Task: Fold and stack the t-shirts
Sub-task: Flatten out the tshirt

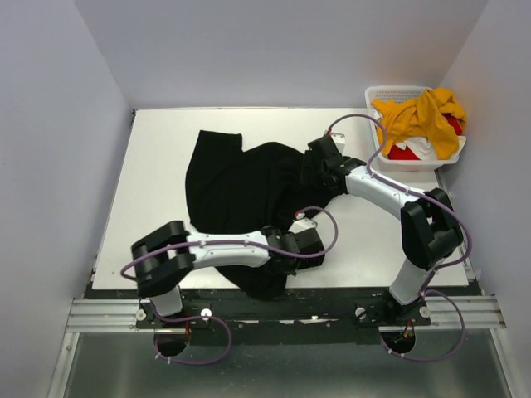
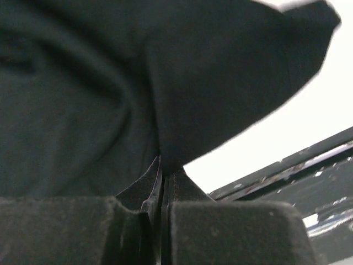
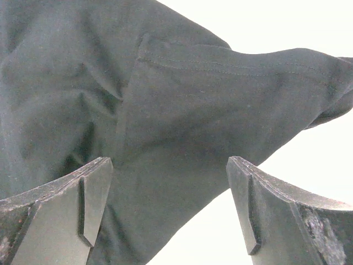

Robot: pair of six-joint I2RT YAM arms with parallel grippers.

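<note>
White table (image 1: 149, 207): black t-shirt (image 1: 241, 182) lying rumpled, unfolded, sleeve splayed.

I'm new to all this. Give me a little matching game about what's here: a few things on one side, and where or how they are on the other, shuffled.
Things:
1. black t-shirt
2. mustard-yellow t-shirt
3. left gripper
4. right gripper

States:
A. open, above the black cloth
B. heaped in the white basket
C. rumpled on the table
D. shut, pinching black cloth

Pairs: 1-C, 2-B, 3-D, 4-A
</note>
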